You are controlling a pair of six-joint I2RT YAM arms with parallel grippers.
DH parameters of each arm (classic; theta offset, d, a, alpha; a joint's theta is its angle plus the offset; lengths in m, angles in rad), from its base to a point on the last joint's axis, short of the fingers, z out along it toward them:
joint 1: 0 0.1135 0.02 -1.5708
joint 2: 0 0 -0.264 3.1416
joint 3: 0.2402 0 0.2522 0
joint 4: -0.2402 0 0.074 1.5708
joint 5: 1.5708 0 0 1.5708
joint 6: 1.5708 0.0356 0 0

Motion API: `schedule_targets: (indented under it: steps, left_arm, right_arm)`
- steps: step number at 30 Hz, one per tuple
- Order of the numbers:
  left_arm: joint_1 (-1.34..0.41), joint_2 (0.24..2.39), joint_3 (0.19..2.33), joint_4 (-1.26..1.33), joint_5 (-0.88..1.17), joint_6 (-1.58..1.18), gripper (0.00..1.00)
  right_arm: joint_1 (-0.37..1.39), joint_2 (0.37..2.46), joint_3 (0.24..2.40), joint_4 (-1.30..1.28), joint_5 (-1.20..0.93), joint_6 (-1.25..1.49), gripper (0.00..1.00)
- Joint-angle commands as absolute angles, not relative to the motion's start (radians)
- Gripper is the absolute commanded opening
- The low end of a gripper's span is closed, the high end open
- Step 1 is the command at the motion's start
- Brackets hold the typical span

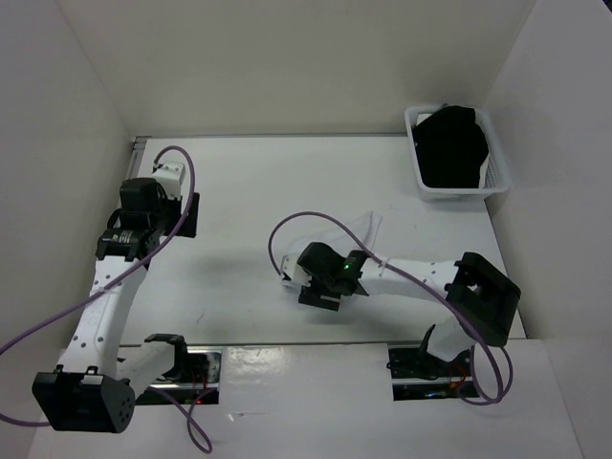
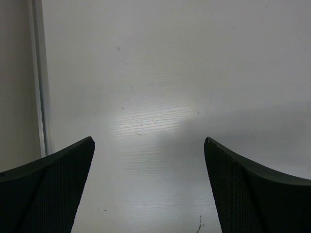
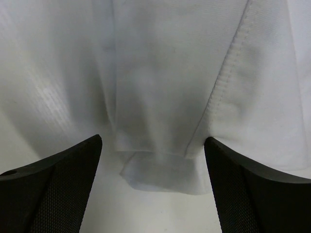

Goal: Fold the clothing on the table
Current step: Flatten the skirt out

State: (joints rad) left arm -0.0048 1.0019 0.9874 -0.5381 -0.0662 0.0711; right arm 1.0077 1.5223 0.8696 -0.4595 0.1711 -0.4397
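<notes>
the white clothing (image 1: 346,228) lies flat and wrinkled on the desk (image 1: 244,182), a little right of the middle, its edges faint against the white top. the right arm reaches in from the near right, and the right pincer (image 3: 153,140) hangs at the near left edge of the clothing. its 2 fingers (image 3: 58,184) are spread wide with nothing pinched between them. in the right wrist view a stitched hem runs down the cloth, and a folded corner of fabric lies just past the gap between the fingers.

the left pincer (image 2: 148,141) is at the far left of the desk, well apart from the clothing. it is also spread wide, over bare desk top, with a metal rail (image 2: 40,73) along the desk edge on the left of its view.

at the far right corner stands a white slotted basket (image 1: 457,195) with a black garment (image 1: 451,148) bunched inside it, well apart from the clothing.
</notes>
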Motion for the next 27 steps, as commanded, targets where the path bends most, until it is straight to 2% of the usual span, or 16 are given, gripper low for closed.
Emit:
schedule_targets:
  steps: [1,5,13,14,16,18,19,20,27]
  left_arm:
    - [0.002,0.989,0.98,-0.509,-0.075,0.052,0.99]
    - [0.002,0.999,0.98,-0.509,-0.066,0.052,0.99]
    - [0.002,0.999,0.98,-0.509,-0.057,0.052,0.99]
    - [0.002,0.999,0.98,-0.509,-0.057,0.052,0.99]
    - [0.002,0.999,0.98,-0.509,-0.057,0.052,0.99]
    - [0.002,0.999,0.98,-0.509,-0.057,0.052,0.99]
    - [0.002,0.999,0.98,-0.509,-0.048,0.052,0.99]
    - [0.002,0.999,0.98,-0.509,-0.048,0.052,0.99]
    - [0.002,0.989,0.98,-0.509,-0.028,0.052,0.99]
  right_arm:
    - [1.038,1.502,0.868,-0.482,0.161,-0.426,0.9]
    - [1.039,1.555,0.868,-0.473,0.172,-0.426,0.9]
    - [1.095,1.698,0.859,-0.439,0.255,-0.426,0.74]
    - [1.107,1.707,0.859,-0.439,0.264,-0.426,0.7]
    - [1.108,1.718,0.859,-0.43,0.287,-0.426,0.47]
    - [1.108,1.709,0.868,-0.417,0.311,-0.416,0.21]
    - [1.108,1.698,0.868,-0.417,0.333,-0.416,0.03]
    - [1.108,1.662,0.868,-0.417,0.333,-0.416,0.0]
    - [1.034,1.438,0.98,-0.479,0.244,-0.425,0.0]
